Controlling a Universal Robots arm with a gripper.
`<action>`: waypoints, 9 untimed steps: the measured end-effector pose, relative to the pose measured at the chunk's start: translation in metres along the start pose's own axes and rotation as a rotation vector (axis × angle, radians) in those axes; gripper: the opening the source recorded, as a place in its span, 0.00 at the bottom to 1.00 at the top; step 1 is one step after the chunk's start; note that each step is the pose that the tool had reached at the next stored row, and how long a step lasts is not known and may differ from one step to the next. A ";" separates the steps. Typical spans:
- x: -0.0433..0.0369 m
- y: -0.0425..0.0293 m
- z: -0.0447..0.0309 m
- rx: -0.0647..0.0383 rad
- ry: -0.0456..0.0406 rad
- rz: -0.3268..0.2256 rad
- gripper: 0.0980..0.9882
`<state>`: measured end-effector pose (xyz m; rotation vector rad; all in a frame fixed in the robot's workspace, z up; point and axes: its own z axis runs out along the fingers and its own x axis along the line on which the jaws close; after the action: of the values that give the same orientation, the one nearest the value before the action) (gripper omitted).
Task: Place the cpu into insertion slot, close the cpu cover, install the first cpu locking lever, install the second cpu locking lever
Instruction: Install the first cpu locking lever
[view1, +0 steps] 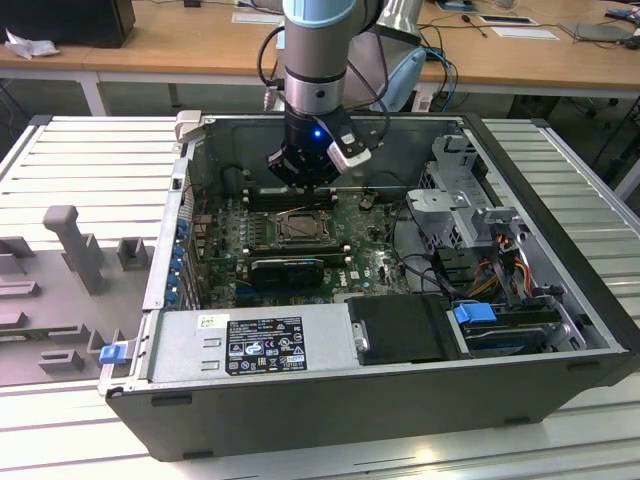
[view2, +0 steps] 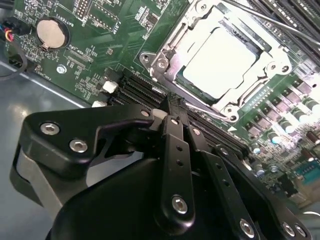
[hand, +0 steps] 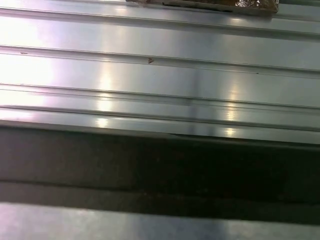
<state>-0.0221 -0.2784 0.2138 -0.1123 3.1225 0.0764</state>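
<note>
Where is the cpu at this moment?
The cpu sits in the insertion slot on the green motherboard, seen in the second wrist view just beyond the gripper, beside the black memory slots.

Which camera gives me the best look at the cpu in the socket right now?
The second wrist view: the cpu shows large, its pale metal top seated inside the cpu cover, which lies closed over it. In the exterior view the cpu is a small pale patch under the gripper. The first wrist view looks at ribbed metal panels.
</note>
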 end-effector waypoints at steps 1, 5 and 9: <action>-0.0008 -0.0001 0.0020 0.000 -0.0001 0.000 0.01; -0.0023 -0.0004 0.0052 0.000 -0.0001 0.001 0.01; -0.0032 -0.0005 0.0073 0.005 0.0003 0.001 0.01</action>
<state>-0.0187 -0.2784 0.2065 -0.1113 3.1229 0.0689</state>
